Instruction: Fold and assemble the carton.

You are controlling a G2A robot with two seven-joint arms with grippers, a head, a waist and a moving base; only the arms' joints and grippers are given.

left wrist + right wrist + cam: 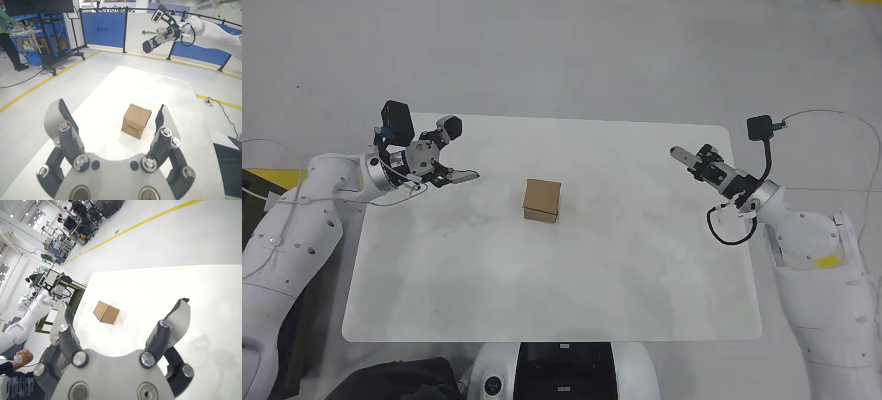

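I have the carton near the middle of the white tabletop, a little toward the far edge. It is a small brown cardboard cube, standing on its own with nothing touching it. From above, its top face looks closed and flat.

In the left wrist view the carton sits ahead of the left pincer, turned so that one corner edge faces me. The near side face shows folded flaps meeting at a seam, with a short slit across it. The left pincer is spread wide with nothing between its fingers. It hangs over the left side of the tabletop, well apart from the carton.

From above, the left pincer points inward toward the carton. The right pincer hovers over the far right corner, also aimed inward.

In the right wrist view the right pincer is likewise spread open and holds nothing. The carton lies beyond it on the bare tabletop, well apart, and shows one plain side face and a closed top.

The carton is between the two pincers, closer to the left one.
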